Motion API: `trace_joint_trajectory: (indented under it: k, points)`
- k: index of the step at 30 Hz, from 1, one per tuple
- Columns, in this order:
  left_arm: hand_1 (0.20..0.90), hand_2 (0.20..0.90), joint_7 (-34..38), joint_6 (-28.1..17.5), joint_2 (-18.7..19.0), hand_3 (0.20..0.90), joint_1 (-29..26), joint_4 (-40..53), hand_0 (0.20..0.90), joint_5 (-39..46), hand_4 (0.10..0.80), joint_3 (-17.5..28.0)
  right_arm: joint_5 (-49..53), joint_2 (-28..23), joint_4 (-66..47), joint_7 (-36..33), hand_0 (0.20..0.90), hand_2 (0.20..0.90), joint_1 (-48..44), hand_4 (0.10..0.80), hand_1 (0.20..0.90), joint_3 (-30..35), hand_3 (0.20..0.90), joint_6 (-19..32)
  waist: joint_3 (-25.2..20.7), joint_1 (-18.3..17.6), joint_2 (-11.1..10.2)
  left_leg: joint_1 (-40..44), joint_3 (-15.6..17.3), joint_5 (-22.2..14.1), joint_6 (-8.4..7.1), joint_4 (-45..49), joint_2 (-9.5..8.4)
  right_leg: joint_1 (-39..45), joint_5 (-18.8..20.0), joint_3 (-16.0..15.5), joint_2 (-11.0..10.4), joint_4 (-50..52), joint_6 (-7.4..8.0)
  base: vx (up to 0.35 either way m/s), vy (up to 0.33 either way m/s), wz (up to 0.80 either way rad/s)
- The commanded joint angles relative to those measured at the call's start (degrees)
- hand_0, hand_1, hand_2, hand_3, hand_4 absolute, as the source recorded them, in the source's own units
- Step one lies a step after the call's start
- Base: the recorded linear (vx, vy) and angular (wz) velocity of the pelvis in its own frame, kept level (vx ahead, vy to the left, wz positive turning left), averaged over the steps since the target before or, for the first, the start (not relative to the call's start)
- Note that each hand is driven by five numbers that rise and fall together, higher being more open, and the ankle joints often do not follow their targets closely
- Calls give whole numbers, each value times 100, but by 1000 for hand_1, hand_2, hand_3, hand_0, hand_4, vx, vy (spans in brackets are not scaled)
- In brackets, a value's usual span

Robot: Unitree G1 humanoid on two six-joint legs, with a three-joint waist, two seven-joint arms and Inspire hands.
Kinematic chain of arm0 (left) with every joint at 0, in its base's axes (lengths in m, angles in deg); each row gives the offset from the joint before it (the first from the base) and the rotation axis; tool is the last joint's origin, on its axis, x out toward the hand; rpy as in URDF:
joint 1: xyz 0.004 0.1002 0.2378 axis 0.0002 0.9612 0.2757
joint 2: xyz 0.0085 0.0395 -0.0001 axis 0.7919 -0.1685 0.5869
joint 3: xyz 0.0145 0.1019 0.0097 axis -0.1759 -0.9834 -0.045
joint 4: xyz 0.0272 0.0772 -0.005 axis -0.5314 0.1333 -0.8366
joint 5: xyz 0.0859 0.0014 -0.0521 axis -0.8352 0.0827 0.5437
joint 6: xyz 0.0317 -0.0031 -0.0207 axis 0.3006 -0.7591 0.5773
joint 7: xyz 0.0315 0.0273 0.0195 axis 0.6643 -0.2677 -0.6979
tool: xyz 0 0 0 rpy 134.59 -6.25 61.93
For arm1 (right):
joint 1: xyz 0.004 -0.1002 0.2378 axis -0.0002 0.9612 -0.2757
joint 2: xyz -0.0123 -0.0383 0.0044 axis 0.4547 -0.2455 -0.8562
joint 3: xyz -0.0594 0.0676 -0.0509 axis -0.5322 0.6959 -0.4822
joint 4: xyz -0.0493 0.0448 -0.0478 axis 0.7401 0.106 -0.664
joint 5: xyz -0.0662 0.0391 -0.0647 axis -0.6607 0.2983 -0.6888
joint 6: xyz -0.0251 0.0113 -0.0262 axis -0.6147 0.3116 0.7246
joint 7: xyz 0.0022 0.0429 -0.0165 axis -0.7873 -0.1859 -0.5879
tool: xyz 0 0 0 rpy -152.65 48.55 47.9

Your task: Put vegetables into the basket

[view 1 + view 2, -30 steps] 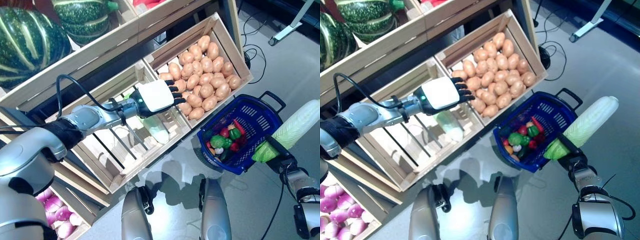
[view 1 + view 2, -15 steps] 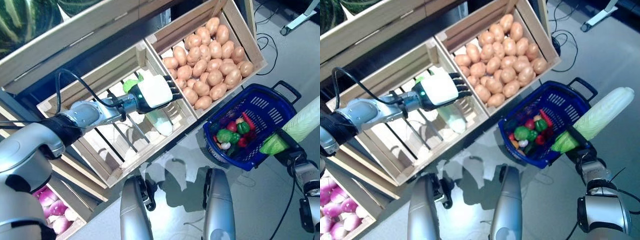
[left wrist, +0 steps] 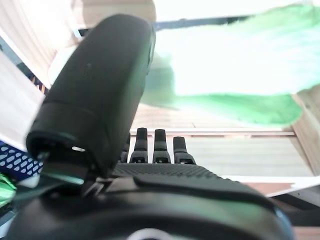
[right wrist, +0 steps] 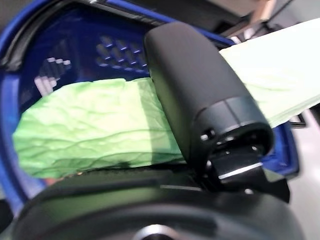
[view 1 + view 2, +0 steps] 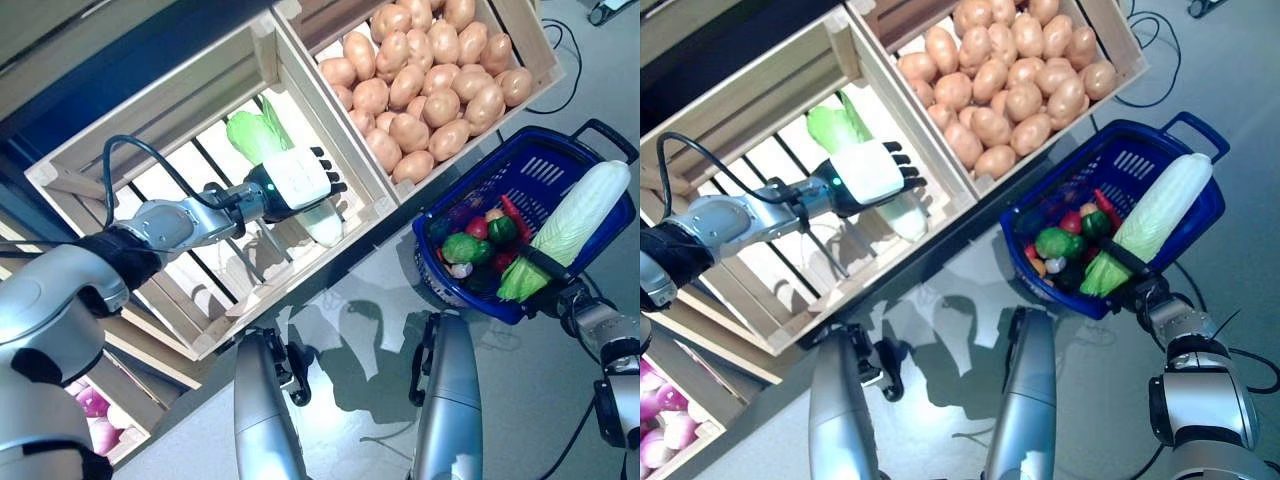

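A blue plastic basket [image 5: 560,165] stands on the floor at the right, with several small vegetables [image 5: 468,245] in it. My right hand [image 5: 548,292] is shut on a long pale-green cabbage [image 5: 575,225], held slanted over the basket; its leafy end [image 4: 95,130] shows under the thumb in the right wrist view. My left hand [image 5: 295,183] hovers open, fingers straight, over a second cabbage [image 5: 258,135] lying in the slatted wooden crate [image 5: 150,120]. That cabbage [image 3: 240,65] shows just past the thumb, with no contact visible.
A crate full of potatoes [image 5: 430,85] sits beside the cabbage crate, just behind the basket. Pink-purple vegetables [image 5: 95,410] show in a lower bin at the bottom left. Grey floor lies in front of the crates.
The camera has tilted down, shifting the whole scene. My right hand has lowered the cabbage at the basket. My left hand has lowered nearer to the cabbage in the crate.
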Motion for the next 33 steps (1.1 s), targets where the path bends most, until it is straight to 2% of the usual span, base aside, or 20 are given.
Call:
trace_joint_trajectory:
  k: [1,4,11,14,19,21,29,33]
  points:
    - [900,900,-25,392,235,900,-1085,67,900,134,800,207,-72,-182,46,121,900,900,-411,800,900,198,900,222,-201,1,-47,-46,-469,-797,-523,167,317,-324,787,166,-313,-464,205,-10,-38,5]
    - [900,900,-191,380,184,900,-1110,51,900,80,800,156,237,-137,102,-205,900,900,-470,800,900,249,900,107,-229,-8,-62,-223,-518,-826,-507,300,322,-513,760,198,-294,-309,191,-17,-22,6]
    - [900,900,-498,454,10,900,-1148,-64,900,172,800,54,769,100,116,-291,900,900,-471,800,900,340,900,69,-260,-28,-96,-485,-560,-869,-447,498,297,-794,722,244,-236,-76,148,-3,-1,0]
    - [900,900,-563,451,-133,900,-1111,-299,900,217,800,61,799,194,59,-339,900,900,-433,800,900,337,900,53,-291,-69,-129,-540,-530,-876,-427,539,277,-855,718,239,-195,-27,119,0,0,0]
    - [900,900,-805,520,-431,900,-961,-1022,900,257,800,55,1476,255,34,-739,900,900,-362,800,900,542,900,12,-319,-170,-240,-612,-557,-874,-408,636,364,-937,700,247,-158,82,97,4,16,-7]
    - [900,900,-815,543,-552,900,-939,-1261,900,248,800,6,1074,298,16,-1051,900,900,-314,800,900,548,900,-84,-321,-199,-286,-657,-578,-884,-379,704,387,-987,723,251,-144,109,86,-3,4,-15]
    - [900,900,-866,515,-783,900,-981,-1562,900,32,800,-18,1147,333,-240,-1017,900,900,-347,800,900,404,900,189,-334,-273,-369,-695,-543,-892,-299,765,403,-1022,755,228,-95,106,31,-3,-7,-5]
    - [900,900,-1130,607,-803,900,-1062,-1637,900,-11,800,-35,1273,401,-594,-1037,900,900,-212,800,900,477,900,527,-332,-343,-394,-713,-555,-884,-278,796,462,-1039,792,248,-84,91,29,6,0,-1]
